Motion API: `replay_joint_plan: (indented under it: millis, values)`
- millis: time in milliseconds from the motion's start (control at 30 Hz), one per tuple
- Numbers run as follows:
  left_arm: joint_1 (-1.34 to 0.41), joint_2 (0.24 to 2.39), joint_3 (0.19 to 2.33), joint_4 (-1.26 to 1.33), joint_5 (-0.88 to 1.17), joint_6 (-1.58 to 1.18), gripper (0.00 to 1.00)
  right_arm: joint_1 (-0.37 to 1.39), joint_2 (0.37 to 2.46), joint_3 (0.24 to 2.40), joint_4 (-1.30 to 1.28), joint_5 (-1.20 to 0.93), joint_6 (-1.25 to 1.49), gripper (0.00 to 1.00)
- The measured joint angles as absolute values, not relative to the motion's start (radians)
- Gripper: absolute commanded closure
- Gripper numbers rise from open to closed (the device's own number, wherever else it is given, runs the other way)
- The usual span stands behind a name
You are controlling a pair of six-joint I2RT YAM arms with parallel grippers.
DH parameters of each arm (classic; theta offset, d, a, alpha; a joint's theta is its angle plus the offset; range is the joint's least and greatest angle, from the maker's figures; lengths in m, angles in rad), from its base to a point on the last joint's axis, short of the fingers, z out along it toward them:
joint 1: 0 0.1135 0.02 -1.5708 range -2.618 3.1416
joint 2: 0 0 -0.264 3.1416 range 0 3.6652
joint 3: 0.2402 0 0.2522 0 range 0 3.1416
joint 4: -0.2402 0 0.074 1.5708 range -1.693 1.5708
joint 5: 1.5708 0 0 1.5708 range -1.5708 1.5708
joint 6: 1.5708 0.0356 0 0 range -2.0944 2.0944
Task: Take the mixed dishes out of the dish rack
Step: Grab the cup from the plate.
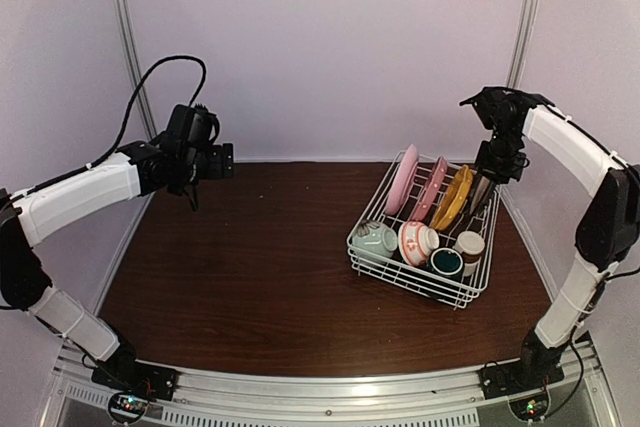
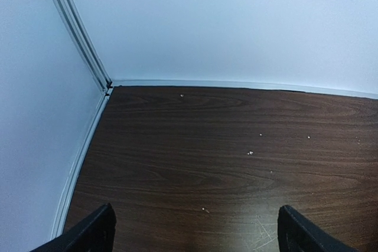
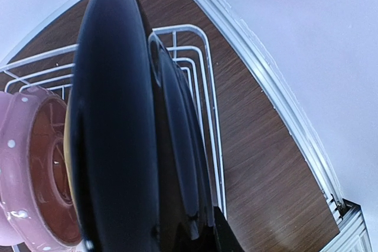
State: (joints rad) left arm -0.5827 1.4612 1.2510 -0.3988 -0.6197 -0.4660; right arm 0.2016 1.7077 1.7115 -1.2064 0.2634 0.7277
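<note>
The white wire dish rack [image 1: 412, 283] stands right of centre. Upright in it are two pink plates [image 1: 402, 179], a yellow plate [image 1: 452, 197] and the black-rimmed plate [image 1: 479, 194]. In its front lie a pale green bowl [image 1: 374, 240], a red-patterned bowl [image 1: 417, 243] and two small cups [image 1: 447, 263]. My right gripper [image 1: 497, 169] is at the rack's back right corner, shut on the black-rimmed plate [image 3: 118, 134], which fills the right wrist view; one finger [image 3: 227, 237] shows against its rim. My left gripper [image 1: 222, 161] hangs open and empty over the far left [image 2: 195, 212].
White walls with metal frame rails [image 1: 128, 37] close in the table at the back and sides. The rack's wire end [image 3: 204, 81] runs close to the right wall rail [image 3: 277, 98]. A pink plate's underside [image 3: 41, 163] shows behind the black one.
</note>
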Motion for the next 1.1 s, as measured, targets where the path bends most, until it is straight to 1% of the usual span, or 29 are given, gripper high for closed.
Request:
replay_joint_plan:
  millis: [133,500,900,1100]
  values:
    - [-0.583,1.469,1.253,-0.399,-0.621,-0.466,0.03,0.202,1.708,1.766,-1.231,0.298,0.721,1.00]
    - [-0.583,1.481,1.255,-0.400,-0.621,-0.467,0.03,0.213,1.695,1.829,-1.246,0.314,0.730,1.00]
    - [-0.583,1.481,1.270,-0.406,-0.617,-0.470,0.03,0.224,1.560,1.830,-1.248,0.370,0.720,1.00]
    - [-0.583,1.480,1.270,-0.404,-0.600,-0.471,0.03,0.224,1.485,1.811,-1.208,0.384,0.664,1.00]
